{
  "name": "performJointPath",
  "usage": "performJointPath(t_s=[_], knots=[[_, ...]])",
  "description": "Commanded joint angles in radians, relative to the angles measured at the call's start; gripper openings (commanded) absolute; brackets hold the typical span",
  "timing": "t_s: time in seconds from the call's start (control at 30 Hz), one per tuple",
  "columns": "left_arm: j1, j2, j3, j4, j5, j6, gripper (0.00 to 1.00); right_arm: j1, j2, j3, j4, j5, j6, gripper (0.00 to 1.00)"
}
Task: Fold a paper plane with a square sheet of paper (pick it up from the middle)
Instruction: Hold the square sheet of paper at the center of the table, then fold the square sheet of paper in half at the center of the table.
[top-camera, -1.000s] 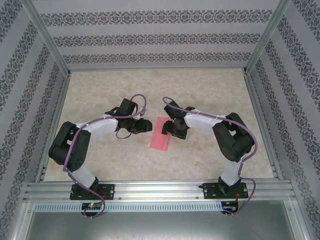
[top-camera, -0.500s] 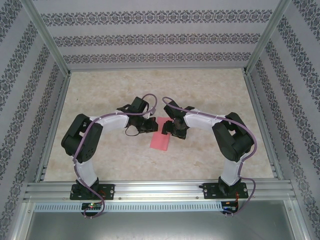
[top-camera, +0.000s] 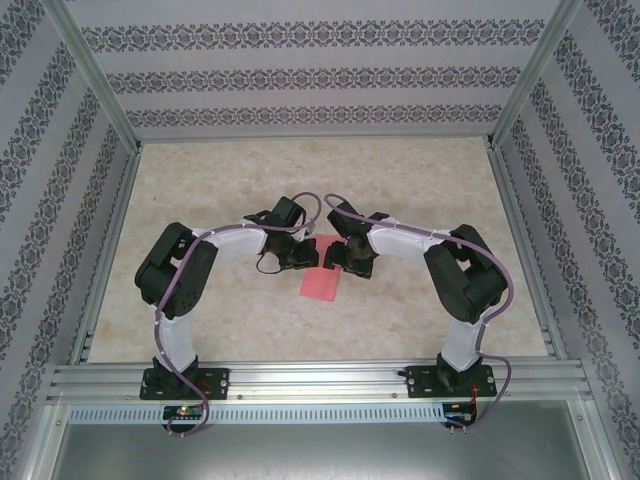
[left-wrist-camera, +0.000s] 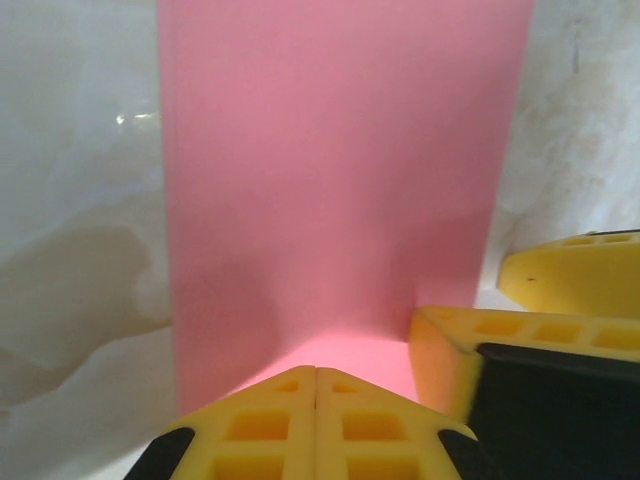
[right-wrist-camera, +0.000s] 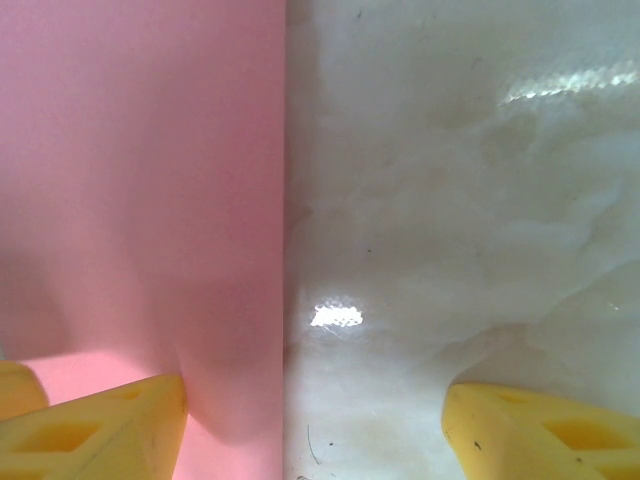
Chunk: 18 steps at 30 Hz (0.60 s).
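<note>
At the middle of the marbled table (top-camera: 420, 190), the pink paper sheet (top-camera: 321, 284) lies flat between the 2 arms. It shows as a narrow oblong with its far end tucked under both wrists.

The left gripper (left-wrist-camera: 316, 374) has its 2 yellow fingers pressed tight together, tips down on the sheet. Whether any paper is nipped between them cannot be told; it reads more like a press on the surface. The right gripper (right-wrist-camera: 315, 395) stands spread, with 1 finger (right-wrist-camera: 110, 425) on the pink and the other over bare table past the sheet's long edge.

As for handling, this looks like thin, light, limp stock that will slide on the glossy top and buckle or tear if dragged by a corner. The best hold is probably mid-length on a long edge, lifted just enough for a finger to get under, with the other gripper pinning the sheet.

There is no brand, label or lettering to read, only the patterned bands on the walls (top-camera: 300, 80).
</note>
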Motion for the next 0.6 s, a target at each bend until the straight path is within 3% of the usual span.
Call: performJointPath(t_s=[0.0, 0.37, 0.57], knots=[[-0.015, 0.021, 0.024, -0.013, -0.019, -0.005, 0.0, 0.0, 0.107, -0.053, 0.037, 0.032, -0.009, 0.72], [-0.016, 0.052, -0.006, -0.04, -0.067, 0.011, 0.0, -0.001, 0.091, -0.045, 0.044, 0.031, -0.004, 0.73], [-0.016, 0.055, -0.023, -0.045, -0.082, 0.022, 0.0, -0.005, -0.006, -0.024, 0.071, 0.034, -0.009, 0.77]])
